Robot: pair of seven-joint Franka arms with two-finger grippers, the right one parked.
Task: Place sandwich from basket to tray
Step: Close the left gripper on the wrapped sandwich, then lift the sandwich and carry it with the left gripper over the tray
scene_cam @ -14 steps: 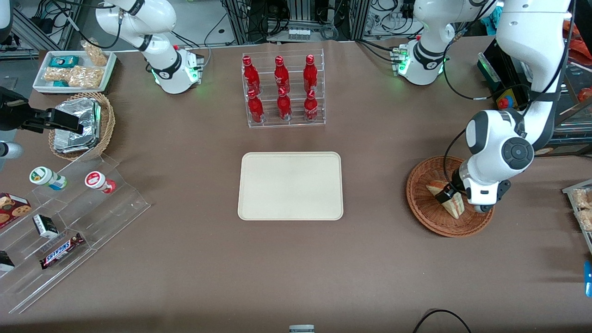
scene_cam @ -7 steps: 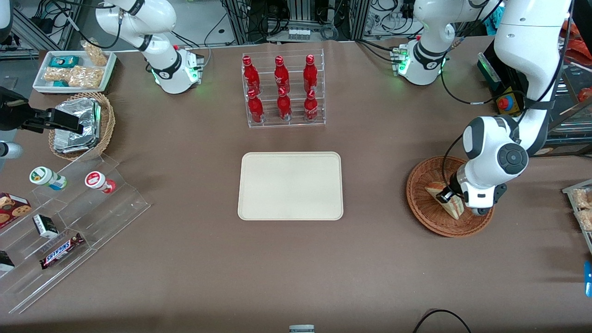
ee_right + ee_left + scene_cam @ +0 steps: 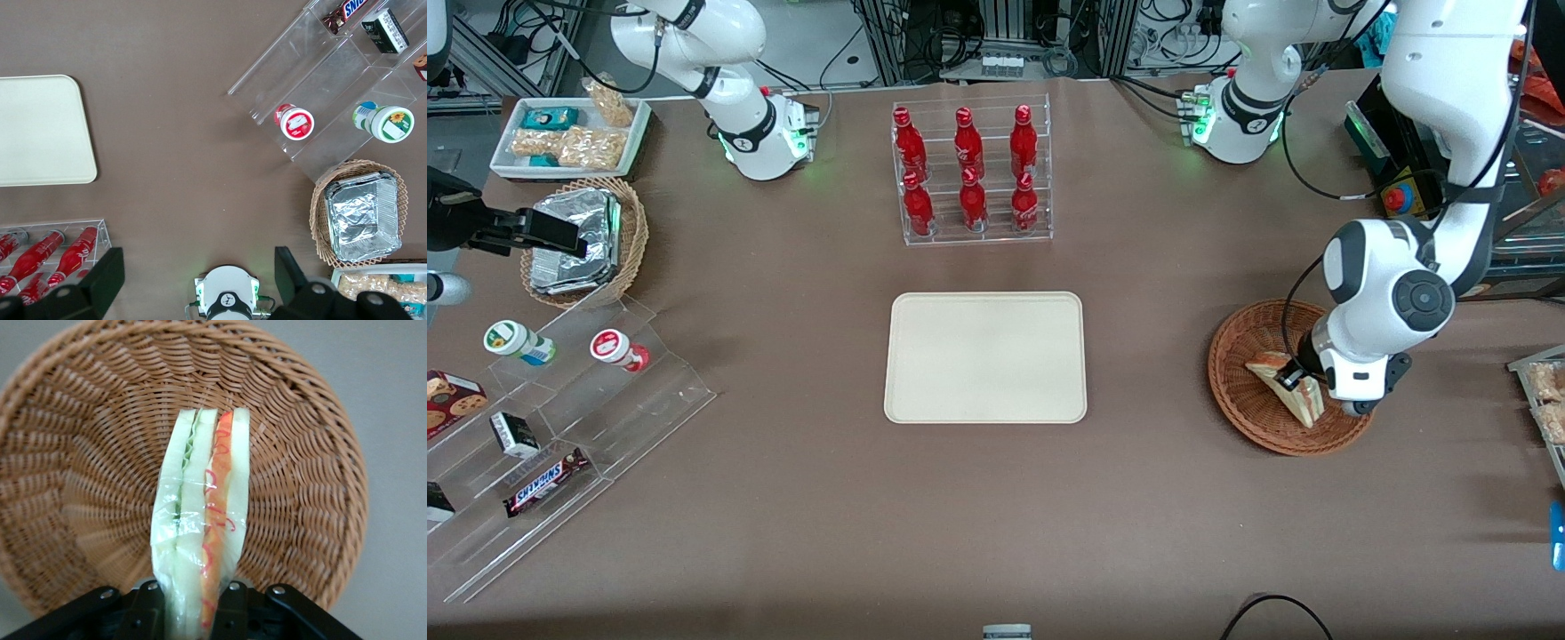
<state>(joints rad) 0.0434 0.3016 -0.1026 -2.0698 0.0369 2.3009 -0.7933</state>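
My gripper [image 3: 1288, 380] pinches the sandwich [image 3: 200, 527] by its wide end, over the basket [image 3: 1240, 396]. The tray [image 3: 985, 357] sits bare in the middle of the table; a candy bar toward the parked arm's end reads SNICKERS

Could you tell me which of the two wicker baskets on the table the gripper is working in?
The wide, shallow reddish-brown basket at the working arm's end: the gripper is shut on the sandwich there. The deeper tan basket holds foil packets.
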